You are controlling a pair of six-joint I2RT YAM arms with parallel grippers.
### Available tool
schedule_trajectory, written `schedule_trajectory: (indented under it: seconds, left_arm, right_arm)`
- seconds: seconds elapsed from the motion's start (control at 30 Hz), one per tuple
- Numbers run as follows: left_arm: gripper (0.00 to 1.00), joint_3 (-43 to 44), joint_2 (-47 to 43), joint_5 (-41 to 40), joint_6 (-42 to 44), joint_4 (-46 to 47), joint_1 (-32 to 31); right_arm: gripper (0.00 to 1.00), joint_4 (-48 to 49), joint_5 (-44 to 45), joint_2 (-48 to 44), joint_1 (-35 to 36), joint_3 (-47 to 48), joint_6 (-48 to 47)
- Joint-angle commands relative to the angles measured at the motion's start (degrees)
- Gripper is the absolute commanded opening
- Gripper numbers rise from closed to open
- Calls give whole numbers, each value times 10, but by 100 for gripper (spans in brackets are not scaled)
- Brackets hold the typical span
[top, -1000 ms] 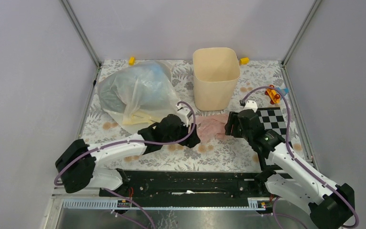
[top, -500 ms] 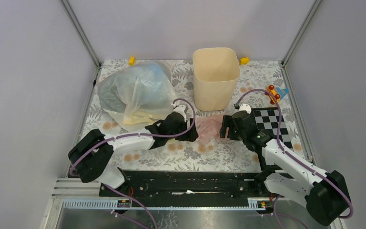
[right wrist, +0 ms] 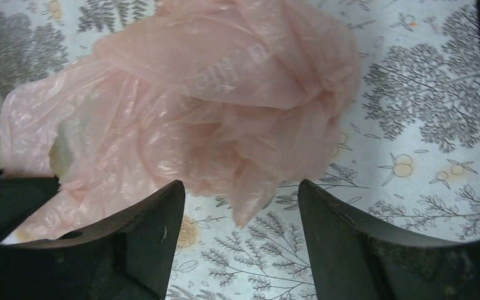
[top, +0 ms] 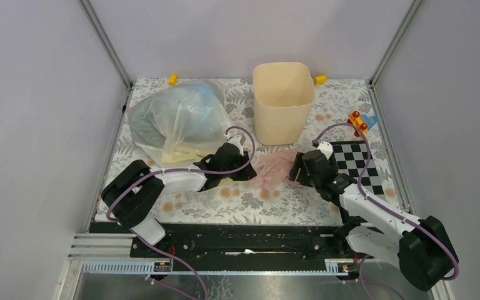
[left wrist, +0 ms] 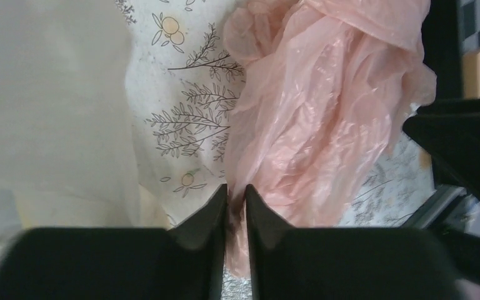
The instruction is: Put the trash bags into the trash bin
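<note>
Overhead, the pink trash bag lies crumpled on the floral desk just below the middle of the frame, right in front of the cream trash bin, which stands upright and open at upper centre. The bag is on the desk, not in the bin. The left claw is down low at the bag's left edge. In the left wrist view its two dark fingers are pressed almost together, with a thin fold of pink film caught in the narrow slit between them, so it is pinching the bag's near edge. The rest of the plastic billows up toward the top right of that picture. On the other side, the right claw sits at the bag's right edge. The right wrist view shows its fingers spread wide, and the bunched pink plastic fills the space ahead of and between them. I can't tell whether either finger touches it. In the upper left of the overhead frame, a big puffed heap of yellowish and bluish-clear trash bags rests on the desk, well apart from the bin. A checkerboard lies flat at the right of the overhead frame, beside the right arm.
</note>
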Motion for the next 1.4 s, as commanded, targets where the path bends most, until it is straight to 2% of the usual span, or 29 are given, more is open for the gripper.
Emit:
schedule_trajectory:
  seconds: [0.0,0.03,0.27,0.53,0.57,0.63,0.7,0.77,0.87,0.9,1.1,1.23,1.33,1.37]
  left_arm:
    - [5,13,-6,10,0,39,7]
    - [0,8,-11,8,1,38,11]
    - [0,-28,-53,17,22,20,28]
    - [0,-42,-70,92,32,22,43]
    - [0,-47,-73,104,32,26,48]
    - [0,-55,-84,109,34,20,59]
    - [0,-65,-107,91,38,3,71]
    - [0,-80,-142,77,40,-12,89]
    - [0,-103,-205,94,35,-23,135]
    - [0,-111,-226,103,32,-25,150]
    - [0,-117,-333,80,36,-85,177]
    - [0,-100,-380,9,35,-154,182]
    - [0,-99,-414,-43,23,-184,191]
    - [0,-102,-424,-61,21,-186,192]
  right_arm:
    - [75,7,63,-20,-2,-26,39]
    - [76,7,68,-31,-3,-33,36]
    - [75,24,48,-55,-3,-56,11]
    - [74,121,-44,59,-5,-36,4]
    - [71,126,-55,73,-6,-30,3]
    - [49,116,-50,88,-9,-20,6]
    - [28,79,-6,81,-13,-20,21]
    - [22,48,54,39,-21,-31,35]
    - [3,2,125,-46,-34,-51,50]
    - [0,-13,142,-77,-37,-56,53]
    - [2,-82,180,-207,-43,-35,27]
    - [11,-154,219,-224,-43,19,20]
    - [14,-210,252,-217,-43,61,33]
    - [19,-214,246,-213,-43,70,25]
